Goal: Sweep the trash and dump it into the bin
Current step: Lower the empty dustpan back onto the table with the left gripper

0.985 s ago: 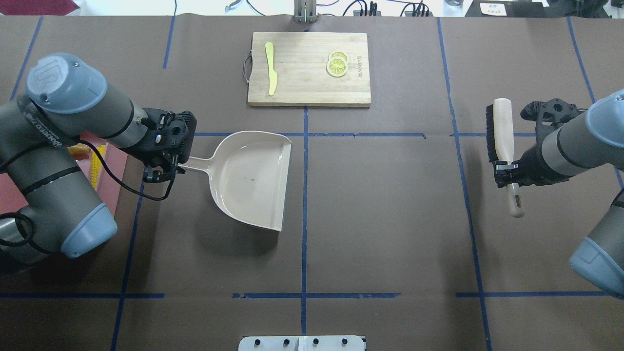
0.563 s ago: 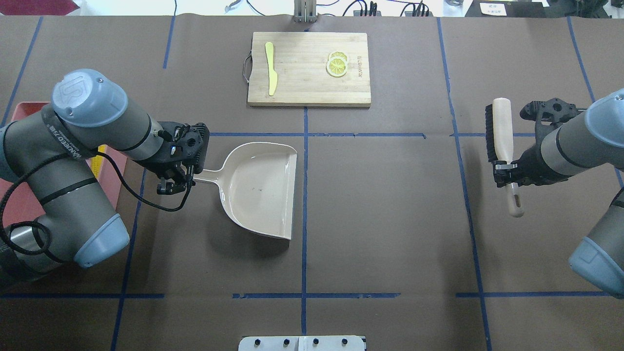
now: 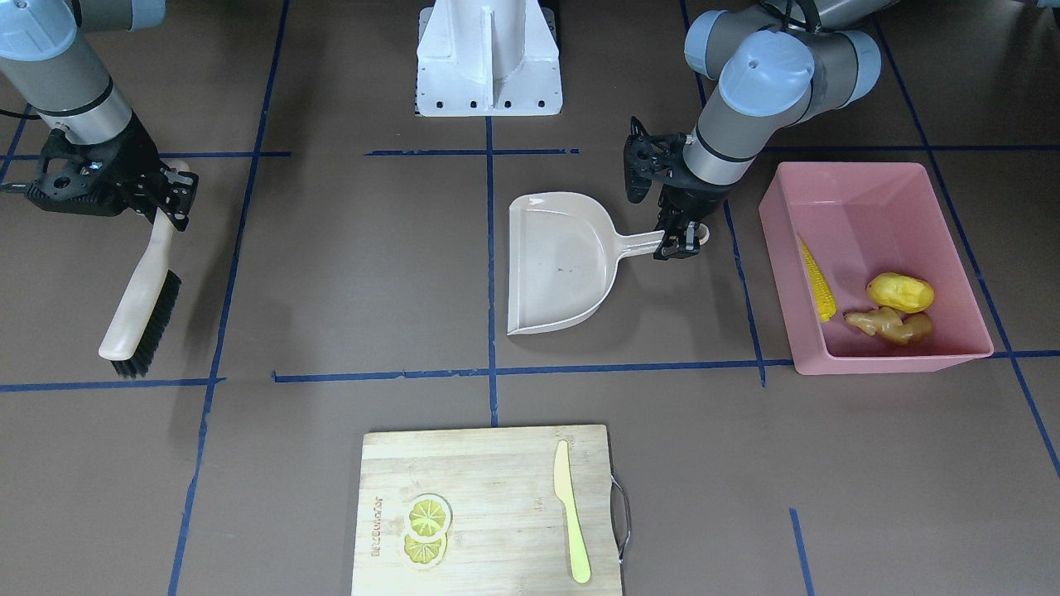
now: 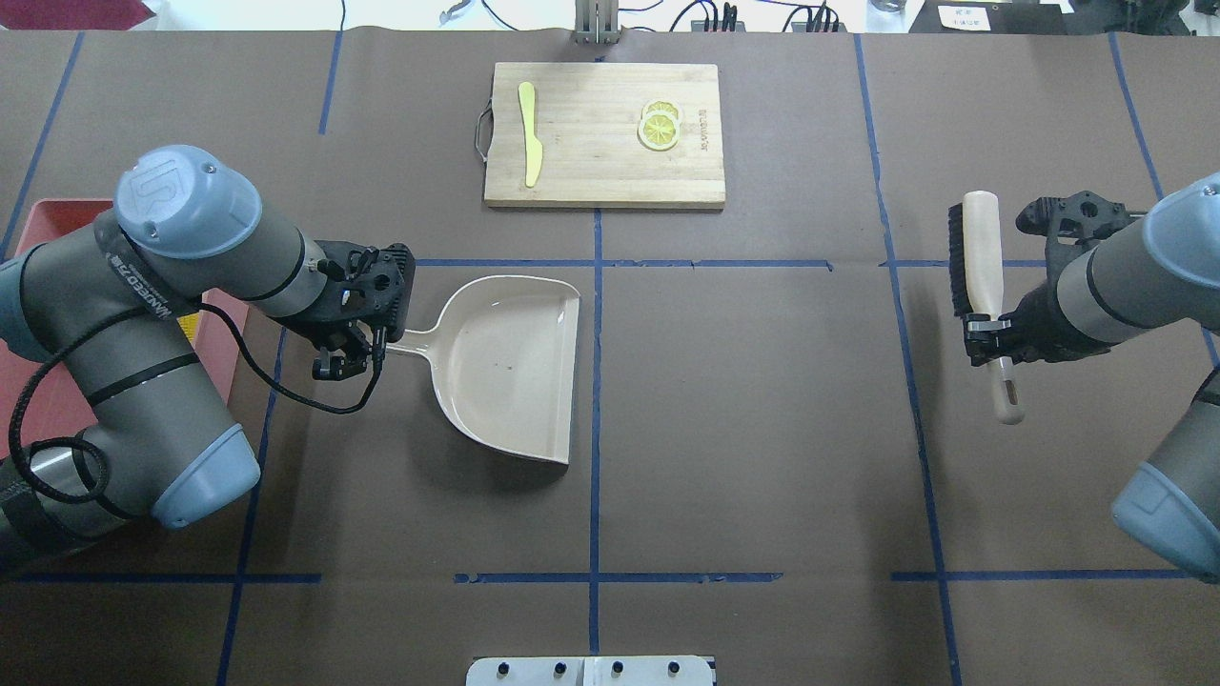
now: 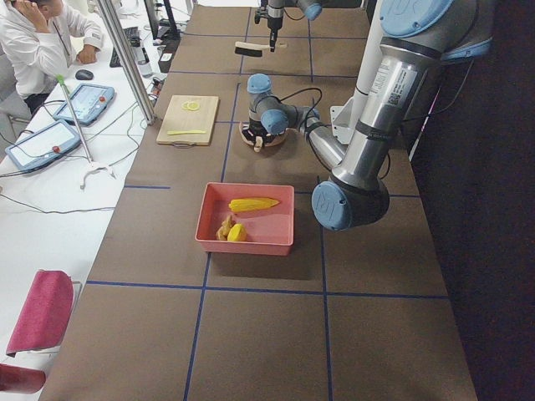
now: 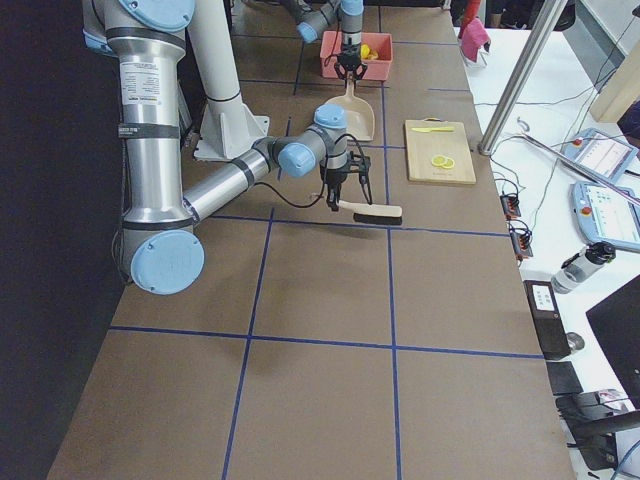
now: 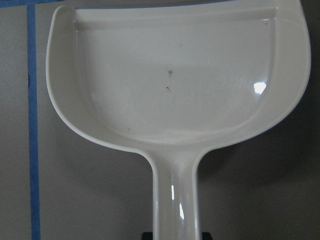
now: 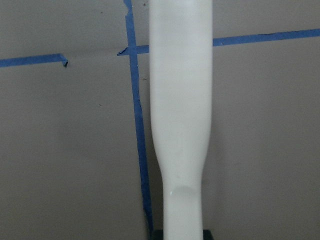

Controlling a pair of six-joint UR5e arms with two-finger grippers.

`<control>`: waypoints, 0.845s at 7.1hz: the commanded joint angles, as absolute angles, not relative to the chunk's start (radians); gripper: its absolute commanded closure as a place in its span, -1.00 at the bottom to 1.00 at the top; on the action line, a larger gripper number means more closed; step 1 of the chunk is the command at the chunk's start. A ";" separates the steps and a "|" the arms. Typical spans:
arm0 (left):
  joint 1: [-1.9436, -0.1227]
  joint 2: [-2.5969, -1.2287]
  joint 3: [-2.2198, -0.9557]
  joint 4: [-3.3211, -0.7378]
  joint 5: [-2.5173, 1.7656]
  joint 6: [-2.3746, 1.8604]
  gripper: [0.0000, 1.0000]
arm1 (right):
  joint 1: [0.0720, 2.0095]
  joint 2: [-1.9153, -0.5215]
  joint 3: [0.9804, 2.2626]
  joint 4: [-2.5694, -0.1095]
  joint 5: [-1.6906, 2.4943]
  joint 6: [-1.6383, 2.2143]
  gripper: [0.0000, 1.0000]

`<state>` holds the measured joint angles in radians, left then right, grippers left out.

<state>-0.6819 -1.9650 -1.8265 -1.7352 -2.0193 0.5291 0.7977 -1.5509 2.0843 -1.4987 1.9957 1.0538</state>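
Note:
The pink bin (image 3: 894, 362) stands on the table at my left and holds the corn cob (image 3: 816, 283), the yellow potato-like piece (image 3: 900, 291) and the ginger root (image 3: 890, 325). In the overhead view my left arm hides most of the bin (image 4: 57, 214). My left gripper (image 3: 683, 240) is shut on the handle of the beige dustpan (image 4: 510, 367). The dustpan is empty, sits level near the table's middle and is apart from the bin. My right gripper (image 4: 991, 338) is shut on the handle of a white brush (image 4: 982, 257) at the table's right side.
A wooden cutting board (image 4: 591, 181) at the far side carries lemon slices (image 4: 658, 127) and a yellow-green knife (image 4: 529, 133). The white robot base (image 3: 489, 58) is at the near edge. An operator (image 5: 42, 42) sits beyond the table.
My left arm has lowered the empty dustpan a little and moved it only slightly sideways. The right arm and brush have not moved.

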 commanded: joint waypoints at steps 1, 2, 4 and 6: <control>-0.678 -1.954 -1.835 -1.730 -1.971 0.528 -0.49 | 0.798 -1.551 2.088 -1.499 1.996 1.055 1.00; -0.680 -1.953 -1.844 -1.730 -1.961 0.528 -0.99 | 0.798 -1.549 2.089 -1.497 1.997 1.066 1.00; -0.698 -1.919 -1.880 -1.729 -1.962 0.532 -1.00 | 0.798 -1.551 2.092 -1.499 1.997 1.066 1.00; -0.779 -1.741 -2.027 -1.727 -1.965 0.541 -1.00 | 0.801 -1.565 2.083 -1.499 2.006 1.049 1.00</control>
